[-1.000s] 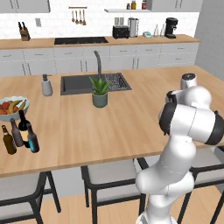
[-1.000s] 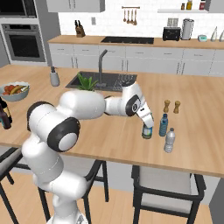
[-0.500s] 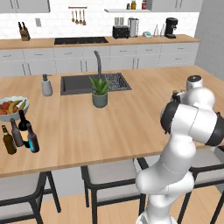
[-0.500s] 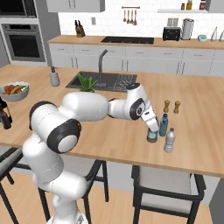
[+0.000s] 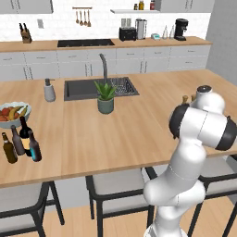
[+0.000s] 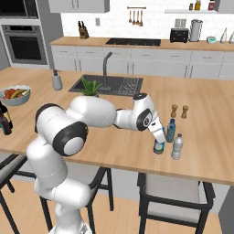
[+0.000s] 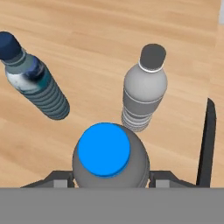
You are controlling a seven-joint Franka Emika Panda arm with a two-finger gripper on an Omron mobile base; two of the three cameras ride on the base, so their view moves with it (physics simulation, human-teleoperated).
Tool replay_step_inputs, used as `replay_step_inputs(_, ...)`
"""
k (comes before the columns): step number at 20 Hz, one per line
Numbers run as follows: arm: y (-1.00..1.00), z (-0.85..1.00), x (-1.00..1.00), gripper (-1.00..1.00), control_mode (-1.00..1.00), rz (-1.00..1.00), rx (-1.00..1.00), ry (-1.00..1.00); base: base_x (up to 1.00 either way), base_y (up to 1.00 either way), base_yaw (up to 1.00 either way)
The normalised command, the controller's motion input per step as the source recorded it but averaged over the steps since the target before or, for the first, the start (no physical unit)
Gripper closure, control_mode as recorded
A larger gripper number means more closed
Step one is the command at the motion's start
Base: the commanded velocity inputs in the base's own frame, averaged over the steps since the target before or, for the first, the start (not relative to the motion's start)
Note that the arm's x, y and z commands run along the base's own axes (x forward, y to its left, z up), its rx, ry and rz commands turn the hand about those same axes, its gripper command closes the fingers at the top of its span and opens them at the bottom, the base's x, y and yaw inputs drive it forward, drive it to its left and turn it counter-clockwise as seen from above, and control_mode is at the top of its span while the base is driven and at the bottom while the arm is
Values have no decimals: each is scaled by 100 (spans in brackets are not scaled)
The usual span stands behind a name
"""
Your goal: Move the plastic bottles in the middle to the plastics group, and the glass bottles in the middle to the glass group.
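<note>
A bright kitchen with a big wooden island (image 5: 115,134).
White walls (image 6: 151,20), grey cabinets (image 5: 83,67), a dark sink (image 5: 99,88), a wall oven (image 6: 25,43), stools (image 5: 115,185) on a wooden floor (image 5: 74,222).

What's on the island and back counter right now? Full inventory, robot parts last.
water bottle: 1, clear, blue cap, between the jaws, beside the plastics pair
blue-tinted bottle: 1, dark cap, island's right part
clear bottle: 1, greyish, grey cap, next to the blue-tinted one
wine bottle: 1, black, island's left edge
beer bottle: 1, dark, in front of the wine bottle
brown glass bottles: 2, left of the beer bottle
fruit bowl: 1, behind those bottles
potted plant: 1, green, by the sink
sink: 1, dark, with faucet
soap dispenser: 1, grey, left of sink
salt and pepper shakers: 2, brown, behind the plastics
toaster: 1, back counter
coffee machine: 1, black, back counter
knife block: 1, back counter
gripper: 1, jaws around the water bottle
</note>
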Motion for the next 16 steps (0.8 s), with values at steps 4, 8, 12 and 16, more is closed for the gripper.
replay_step_inputs(4,0,-4,0,100,-100,0,0,-5,0,0,0)
replay_step_inputs(8,-1,7,10,100,-100,-2,0,-9,0,0,0)
replay_step_inputs(12,-3,-1,30,100,-100,-3,0,0,0,0,0)
replay_step_inputs(16,-3,-12,6,100,-100,-3,0,0,0,0,0)
